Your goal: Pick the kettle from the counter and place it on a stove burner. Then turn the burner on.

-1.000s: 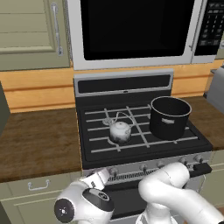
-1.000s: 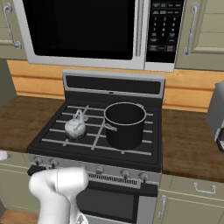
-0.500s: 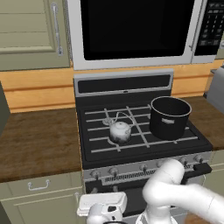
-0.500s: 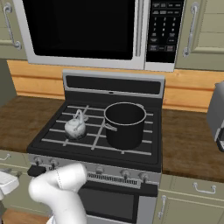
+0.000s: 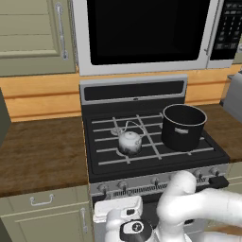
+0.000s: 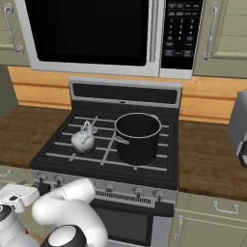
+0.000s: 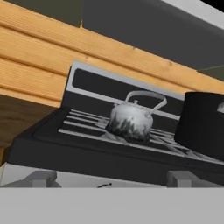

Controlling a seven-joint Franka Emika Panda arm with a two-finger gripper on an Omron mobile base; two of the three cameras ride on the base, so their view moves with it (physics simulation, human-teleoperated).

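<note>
1. The kettle (image 5: 129, 142) already sits on the front-left stove burner (image 5: 124, 152) of the black cooktop, upright, its wire handle arched over it. It is just left of the big black pot (image 5: 183, 126) and apart from it. The wooden counter (image 5: 40, 151) lies on either side of the stove.
2. Judging by this, placing is done and the step in hand is turning the burner on.
3. The arm is folded low in front of the stove, with the hand (image 5: 117, 209) at about the height of the knob row (image 5: 156, 180) on the front panel.
4. To do this well, pick the knob that belongs to the front-left burner, probably one of the two at the left end (image 6: 50, 178). Approach it square-on, close on its rim evenly, and twist without pushing the panel.
5. The hand camera looks up across the cooktop edge at the kettle (image 7: 130, 119), with the two gripper fingers (image 7: 40, 178) low in view. This suggests the gripper is near the knobs.
6. The gripper fingers are wide apart, but I cannot tell whether they touch anything. Nothing appears to be held.
</note>
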